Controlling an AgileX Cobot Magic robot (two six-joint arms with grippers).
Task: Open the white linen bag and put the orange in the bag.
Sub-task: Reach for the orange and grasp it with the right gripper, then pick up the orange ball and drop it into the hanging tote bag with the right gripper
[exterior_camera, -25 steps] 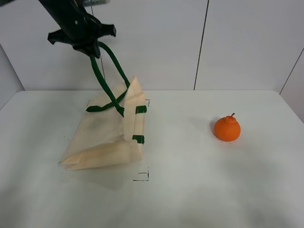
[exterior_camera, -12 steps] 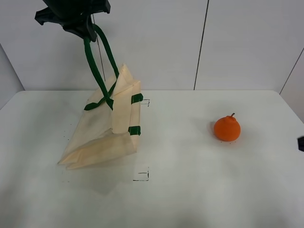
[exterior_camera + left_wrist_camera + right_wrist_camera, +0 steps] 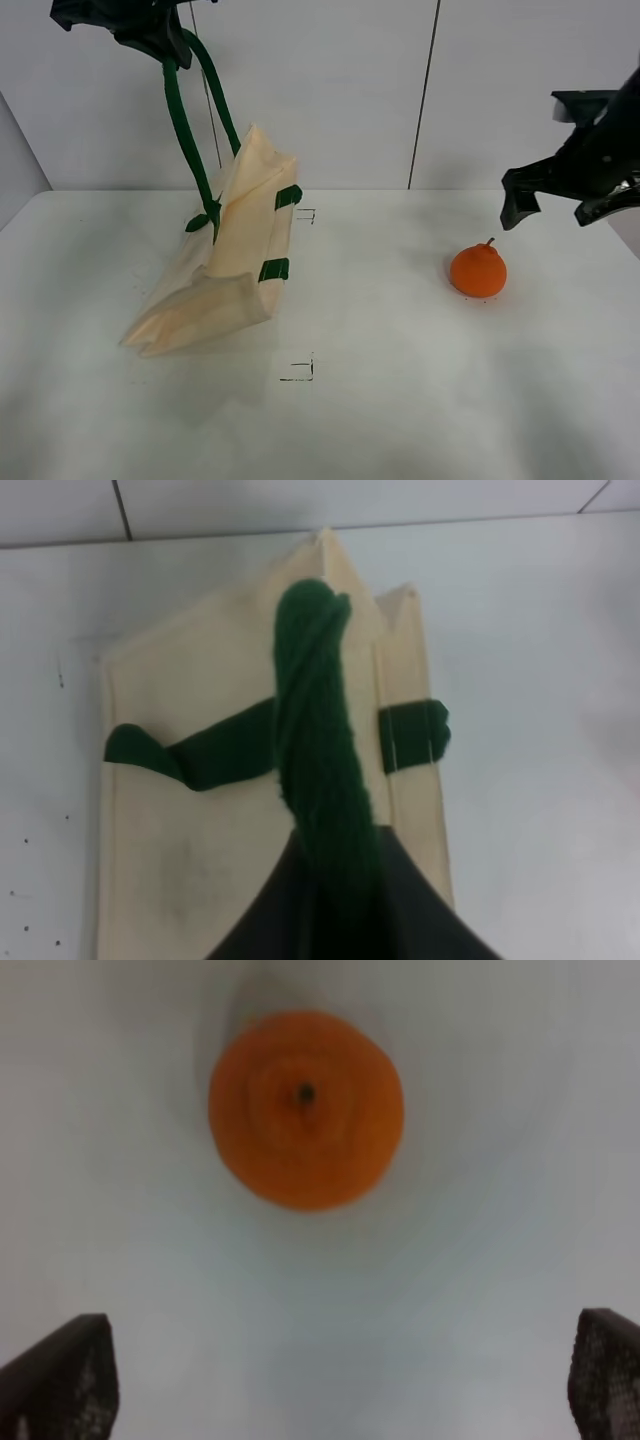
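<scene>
The white linen bag rests on the table at the left, its rim pulled up by one dark green handle. My left gripper is shut on that handle, high above the bag. In the left wrist view the handle runs from the gripper down to the bag. The orange sits on the table at the right, stem up. My right gripper hovers open just above and to the right of it. In the right wrist view the orange lies ahead of the open gripper.
Small black corner marks are drawn on the white table in front of the bag, and another mark lies behind it. A white panelled wall stands behind the table.
My left gripper has risen and shifted left with the handle, pulling the bag's rim higher. My right gripper has come into view and now hovers by the orange.
</scene>
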